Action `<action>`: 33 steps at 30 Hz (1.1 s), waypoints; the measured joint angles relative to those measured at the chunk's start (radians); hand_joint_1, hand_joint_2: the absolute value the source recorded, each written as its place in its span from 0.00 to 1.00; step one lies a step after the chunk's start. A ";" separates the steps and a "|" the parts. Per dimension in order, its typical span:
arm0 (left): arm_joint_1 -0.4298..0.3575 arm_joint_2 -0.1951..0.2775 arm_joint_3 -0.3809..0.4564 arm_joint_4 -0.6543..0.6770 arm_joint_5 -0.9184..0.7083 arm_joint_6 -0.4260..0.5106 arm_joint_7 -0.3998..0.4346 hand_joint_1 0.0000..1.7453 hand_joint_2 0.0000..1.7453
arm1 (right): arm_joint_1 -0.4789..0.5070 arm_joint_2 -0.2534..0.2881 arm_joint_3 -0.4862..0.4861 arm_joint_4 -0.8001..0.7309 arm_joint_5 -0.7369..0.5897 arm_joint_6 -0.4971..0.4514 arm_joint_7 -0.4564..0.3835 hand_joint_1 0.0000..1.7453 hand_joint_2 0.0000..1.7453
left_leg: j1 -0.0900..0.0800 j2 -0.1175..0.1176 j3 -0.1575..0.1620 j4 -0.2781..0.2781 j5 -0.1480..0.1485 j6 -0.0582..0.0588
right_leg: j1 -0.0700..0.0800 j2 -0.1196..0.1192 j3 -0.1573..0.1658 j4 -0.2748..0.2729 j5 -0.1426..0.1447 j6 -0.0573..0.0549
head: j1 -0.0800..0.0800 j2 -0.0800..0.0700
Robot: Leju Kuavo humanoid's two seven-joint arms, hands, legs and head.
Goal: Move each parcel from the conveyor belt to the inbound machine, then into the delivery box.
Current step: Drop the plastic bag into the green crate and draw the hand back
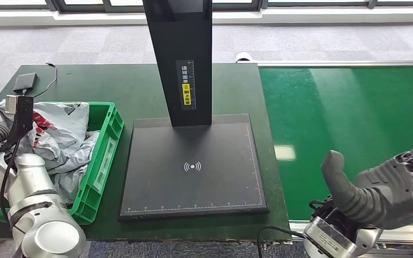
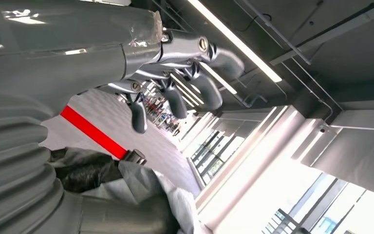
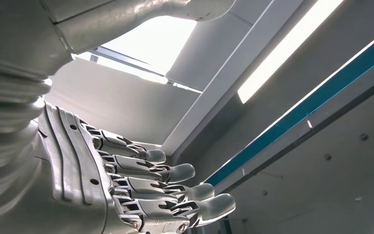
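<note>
Grey parcels (image 1: 59, 134) lie heaped in the green delivery box (image 1: 105, 161) on the desk (image 1: 113, 86); belt (image 1: 349, 123) and inbound machine (image 1: 193, 166) are bare. Right hand (image 1: 387, 188) waits empty, fingers spread. Left hand (image 2: 175, 92) hangs loose over the bags, holding nothing, and might snag one.

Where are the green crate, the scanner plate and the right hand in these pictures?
green crate (image 1: 113, 126): head view, on its right rim.
scanner plate (image 1: 193, 185): head view, on its bare dark surface.
right hand (image 1: 387, 185): head view, on the grey palm.
</note>
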 joint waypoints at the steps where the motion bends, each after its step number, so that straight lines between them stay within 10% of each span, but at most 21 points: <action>1: -0.001 -0.002 0.004 0.000 0.001 0.000 0.007 0.00 0.00 | 0.000 0.000 0.000 0.001 0.000 0.000 0.000 0.00 1.00 | 0.000 0.000 0.000 0.000 0.000 0.000 | 0.000 0.000 0.000 0.000 0.000 0.000 | 0.000 0.000; 8: -0.027 0.018 -0.046 0.175 -0.023 -0.029 0.095 0.00 0.00 | 0.000 0.000 -0.003 0.008 0.009 0.000 0.000 0.00 1.00 | 0.000 -0.003 0.000 0.000 0.000 0.000 | 0.000 -0.002 0.001 0.000 0.000 0.000 | 0.000 0.000; 12: -0.030 0.040 -0.119 0.312 -0.056 -0.047 0.156 0.00 1.00 | 0.000 0.000 -0.006 0.010 0.012 0.000 0.001 0.00 1.00 | 0.000 -0.001 0.001 0.000 0.000 0.000 | 0.000 -0.001 0.001 0.000 0.001 0.000 | 0.000 0.000; 22: 0.008 0.046 -0.230 0.388 -0.036 -0.077 0.171 0.00 1.00 | 0.001 0.000 -0.017 0.011 0.013 0.000 0.004 0.00 1.00 | 0.000 -0.001 0.000 0.000 0.000 0.000 | 0.000 -0.001 0.001 0.000 0.000 0.000 | 0.000 0.000; 33: 0.231 -0.036 -0.389 0.054 0.016 -0.022 0.290 0.00 1.00 | 0.004 0.000 -0.030 0.012 0.028 0.000 0.016 0.00 1.00 | 0.000 -0.001 0.000 0.000 0.000 0.000 | 0.000 -0.001 0.001 0.000 0.000 0.000 | 0.000 0.000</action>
